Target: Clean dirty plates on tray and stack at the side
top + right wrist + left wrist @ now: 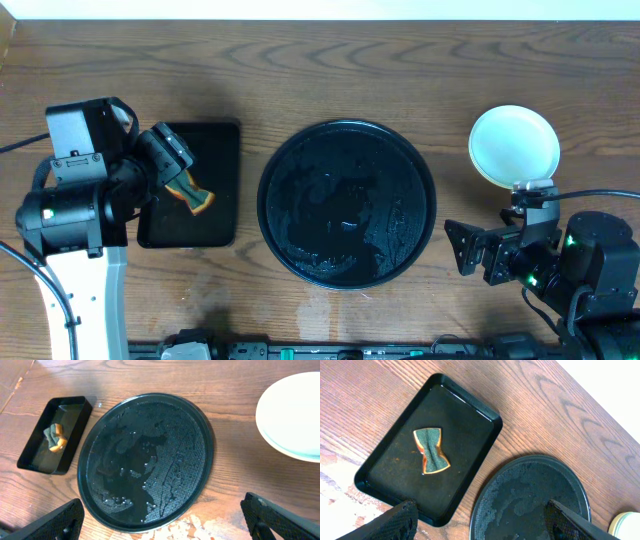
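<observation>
The round black tray (347, 204) sits mid-table, wet and with no plate on it; it also shows in the left wrist view (530, 497) and the right wrist view (147, 457). The pale plates (514, 146) lie stacked on the table to the tray's right, and the stack shows in the right wrist view (295, 415). My left gripper (172, 160) is open and empty above the small rectangular tray; its jaws (480, 525) frame both trays. My right gripper (462, 248) is open and empty right of the round tray, below the stack; its jaws (165, 527) hover over bare wood just beside the tray's rim.
A small rectangular black tray (190, 185) at the left holds a green-and-orange sponge (431, 451). Pale worn patches mark the wood by the round tray's front edge (200, 527). The table's far edge runs along the top.
</observation>
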Robot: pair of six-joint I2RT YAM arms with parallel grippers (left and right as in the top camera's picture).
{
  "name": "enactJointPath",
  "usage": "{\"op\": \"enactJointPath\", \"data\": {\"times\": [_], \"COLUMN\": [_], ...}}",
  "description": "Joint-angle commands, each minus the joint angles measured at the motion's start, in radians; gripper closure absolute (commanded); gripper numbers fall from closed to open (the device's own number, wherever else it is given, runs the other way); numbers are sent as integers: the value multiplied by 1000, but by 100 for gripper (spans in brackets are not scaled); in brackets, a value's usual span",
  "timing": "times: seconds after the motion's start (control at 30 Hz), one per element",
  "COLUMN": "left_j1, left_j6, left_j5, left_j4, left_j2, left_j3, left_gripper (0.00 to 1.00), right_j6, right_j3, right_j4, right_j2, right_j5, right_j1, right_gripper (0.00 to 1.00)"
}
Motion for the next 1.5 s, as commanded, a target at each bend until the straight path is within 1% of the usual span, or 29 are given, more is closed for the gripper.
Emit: {"op": "enactJointPath", "data": {"times": [0.0,0.07,0.17,0.4,0.5,0.53,0.73,0.93,1.13,1.2,1.43,1.47], "left_j1": [2,2,2,2,2,2,2,2,2,2,2,2], "left_j6": [-5,-5,-5,-5,-5,-5,-5,-5,-5,-5,-5,-5], "left_j5": [-5,-5,-5,-5,-5,-5,-5,-5,-5,-5,-5,-5], "left_j4": [-2,-2,-2,-2,-2,-2,-2,-2,-2,-2,-2,-2], "left_j2": [2,2,2,2,2,2,2,2,2,2,2,2], "left_j3": [6,6,5,5,5,5,5,5,5,5,5,5], "left_gripper": [18,19,18,18,18,18,18,18,18,18,18,18], "right_j6": [-19,-20,-34,-34,-34,-35,-34,-41,-41,-43,-189,-190], "right_j3": [-45,-94,-211,-546,-701,-738,-889,-961,-959,-959,-959,-959], "right_j4": [5,33,140,527,726,769,927,967,972,949,947,947], "right_j2": [-38,-60,-120,-352,-462,-488,-591,-646,-646,-646,-646,-646], "right_j5": [34,53,53,-27,-29,-28,-25,-16,75,114,125,125], "right_j1": [7,5,-19,-88,-93,-93,-105,-115,-116,-116,-116,-116], "right_gripper": [1,1,1,1,1,1,1,1,1,1,1,1]}}
